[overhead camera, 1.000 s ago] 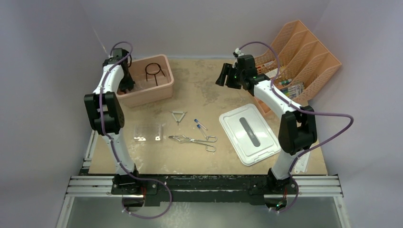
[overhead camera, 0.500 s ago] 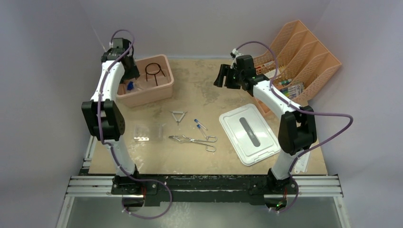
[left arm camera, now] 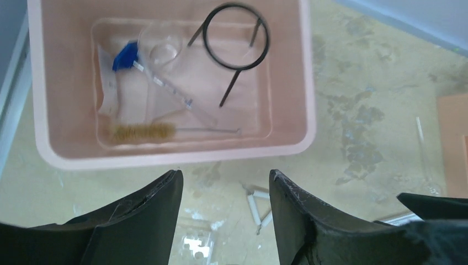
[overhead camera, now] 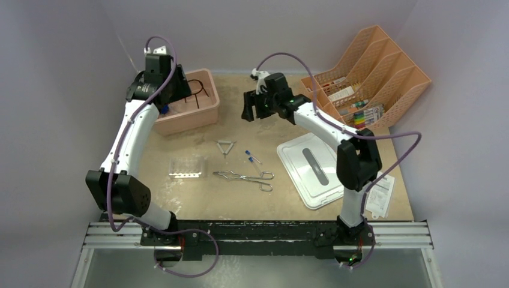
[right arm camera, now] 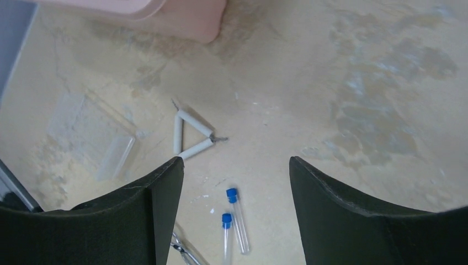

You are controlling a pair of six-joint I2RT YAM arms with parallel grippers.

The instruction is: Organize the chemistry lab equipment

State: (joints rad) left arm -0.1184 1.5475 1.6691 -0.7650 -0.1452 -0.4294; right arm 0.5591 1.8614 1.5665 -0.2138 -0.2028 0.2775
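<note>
The pink bin (left arm camera: 171,157) holds a black wire ring stand (left arm camera: 236,36), a clear glass flask (left arm camera: 160,47), a blue-capped tube (left arm camera: 126,55), a small clear bag (left arm camera: 107,91) and a thin brush (left arm camera: 144,131). My left gripper (left arm camera: 225,179) hangs open and empty above the bin's near wall; from above, this left gripper (overhead camera: 173,95) is over the bin (overhead camera: 198,114). My right gripper (right arm camera: 236,160) is open and empty, high over two blue-capped vials (right arm camera: 234,218) and a white triangle (right arm camera: 190,132). Silver tongs (overhead camera: 243,177) and a clear tube rack (overhead camera: 185,167) lie on the table.
A white lid (overhead camera: 314,169) lies right of the vials (overhead camera: 252,157). An orange file organizer (overhead camera: 372,78) stands at the back right. A white paper slip (overhead camera: 378,195) lies near the right front edge. The bin's corner (right arm camera: 182,16) shows in the right wrist view.
My left gripper opened and lifted up out of the bin. My right arm swung left from the organizer toward the middle of the table, jaws a little wider.
</note>
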